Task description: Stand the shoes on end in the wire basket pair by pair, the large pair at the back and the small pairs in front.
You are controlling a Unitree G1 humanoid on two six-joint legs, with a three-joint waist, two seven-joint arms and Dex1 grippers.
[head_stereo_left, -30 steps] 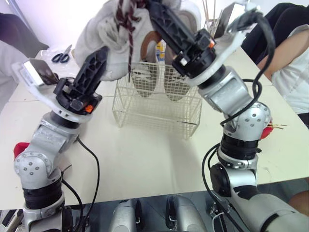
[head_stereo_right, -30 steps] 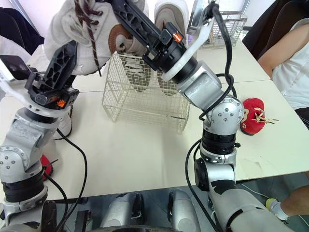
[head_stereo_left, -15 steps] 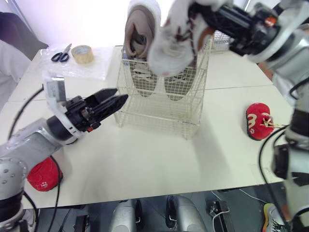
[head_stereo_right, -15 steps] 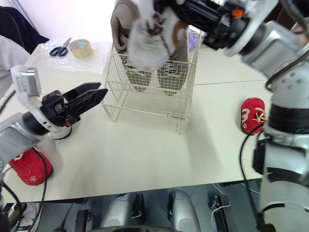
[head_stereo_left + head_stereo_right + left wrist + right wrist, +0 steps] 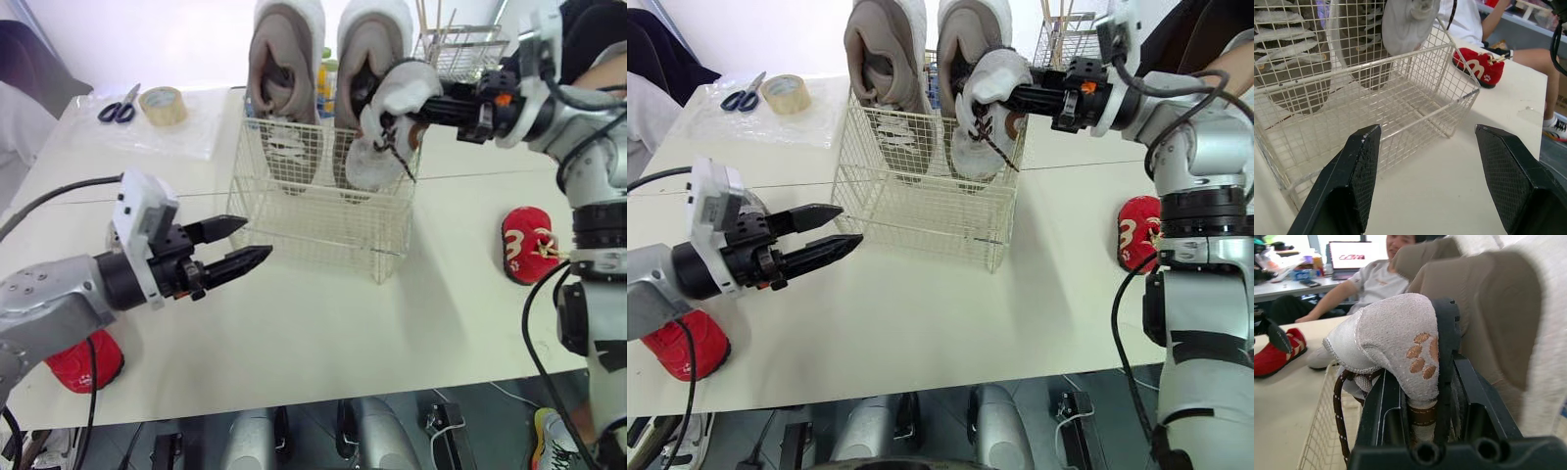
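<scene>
**Right gripper [image 5: 1016, 96] holds a small shoe [image 5: 985, 103] at the basket [image 5: 313, 223]**

A pale surface [image 5: 323, 323] carries a white wire basket at its centre. Two large shoes [image 5: 284, 69], grey-brown with white soles, stand on end side by side along the far side of the basket, their upper halves rising well above the rim.

The right gripper reaches in from the right, its jaws clamped on a small white shoe with brown paw prints. The shoe hangs tilted at the right side of the basket, just in front of the right-hand large shoe. Its lower end dips below the rim but stays clear of the basket floor. A brown lace [image 5: 1337, 396] dangles from it.

The left gripper [image 5: 250, 241] hovers over the surface near the basket's left near corner and points toward it. Its jaws are spread apart and empty, touching nothing.

A red shoe [image 5: 527, 245] lies on the surface to the right of the basket, well apart from it. A second red shoe [image 5: 83, 357] lies at the near left edge. Scissors [image 5: 116, 108] and a roll of tape [image 5: 162, 103] rest at the far left. A person [image 5: 1376, 284] in a light shirt sits at the far right.
</scene>
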